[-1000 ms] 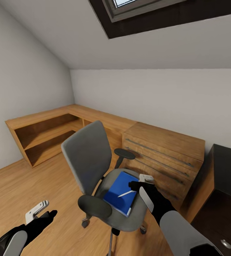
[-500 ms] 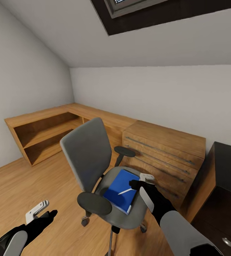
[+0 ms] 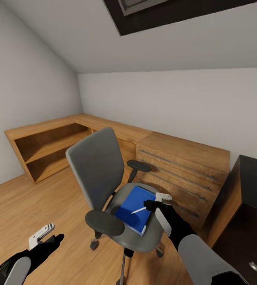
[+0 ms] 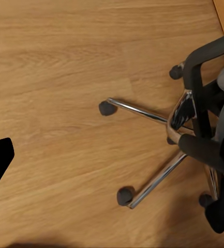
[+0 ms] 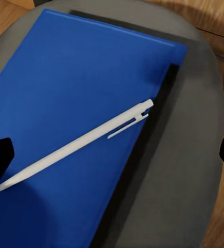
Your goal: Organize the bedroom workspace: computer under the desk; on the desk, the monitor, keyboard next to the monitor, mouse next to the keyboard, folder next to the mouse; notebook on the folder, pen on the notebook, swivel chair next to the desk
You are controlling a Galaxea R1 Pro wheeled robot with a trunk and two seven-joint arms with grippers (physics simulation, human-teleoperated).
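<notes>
Bedroom workspace: pale grey sloped walls [image 3: 33, 71] and a light wood plank floor [image 3: 21, 206] frame a low wooden shelf unit [image 3: 49, 146] running along the corner into a light-wood drawer chest [image 3: 183, 166] with bar handles. At the right edge of the head view stands part of the black desk [image 3: 255, 186], its drawer front carrying round silver knobs. A dark-framed skylight [image 3: 152, 12] cuts into the ceiling.

Before the drawer chest, beside the desk's end, sits the swivel chair [image 3: 100, 170], its tall grey back turned toward the robot's left and its black armrests flanking the grey seat. The left wrist view shows its metal star base [image 4: 163, 155] and dark casters on the plank floor.

Flat on the seat lies the bright-blue folder [image 3: 136, 206], covering much of the cushion. In the right wrist view a dark, thin notebook [image 5: 158, 119] shows as a black border under the folder [image 5: 75, 103] along two edges. A pale white pen [image 3: 141, 210] rests diagonally on top of the folder [image 5: 80, 142].

The right gripper [image 3: 158, 200] hangs just above the folder's right edge, close to the pen's clip end; its fingers stand apart, dark tips at both edges of the right wrist view. The left gripper [image 3: 44, 234] hovers low over bare floor, well away from the chair; whether its fingers are spread or closed cannot be told.
</notes>
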